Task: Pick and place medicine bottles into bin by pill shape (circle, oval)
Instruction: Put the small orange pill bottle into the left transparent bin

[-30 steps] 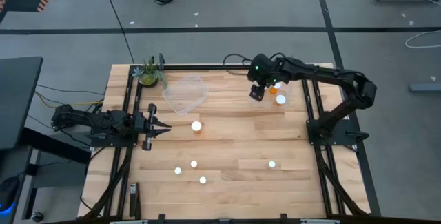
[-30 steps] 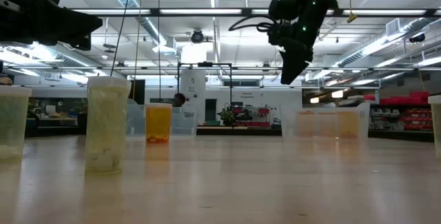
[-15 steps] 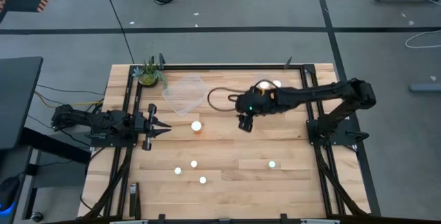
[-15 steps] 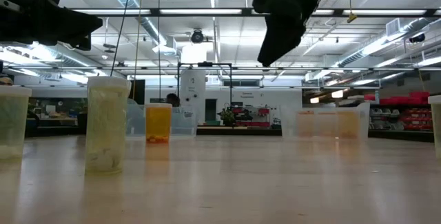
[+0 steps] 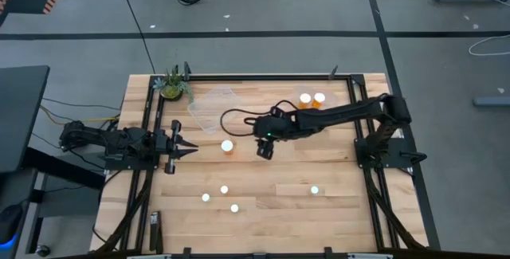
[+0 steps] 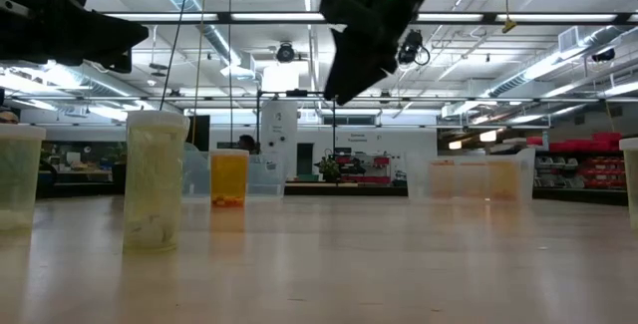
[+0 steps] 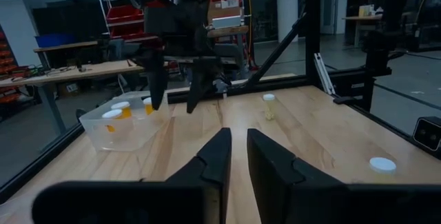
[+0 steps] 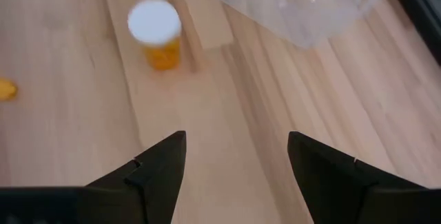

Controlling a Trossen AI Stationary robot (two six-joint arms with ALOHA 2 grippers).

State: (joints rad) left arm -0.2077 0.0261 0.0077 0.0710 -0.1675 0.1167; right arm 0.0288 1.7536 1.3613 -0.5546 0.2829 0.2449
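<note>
Over the middle of the bench (image 5: 319,159), the right end effector (image 5: 264,149) hangs with fingers spread wide and empty. Left end effector (image 5: 185,148) waits at the left edge, nearly shut. The nearest medicine bottle (image 5: 228,147) stands upright, cap up, just left of the right end effector, so that arm's probably the one to grab it.

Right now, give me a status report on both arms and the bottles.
Right gripper empty, jaws open, above table mid-field. Nearest bottle standing, untouched. Left gripper parked, shut. Nothing between.
</note>
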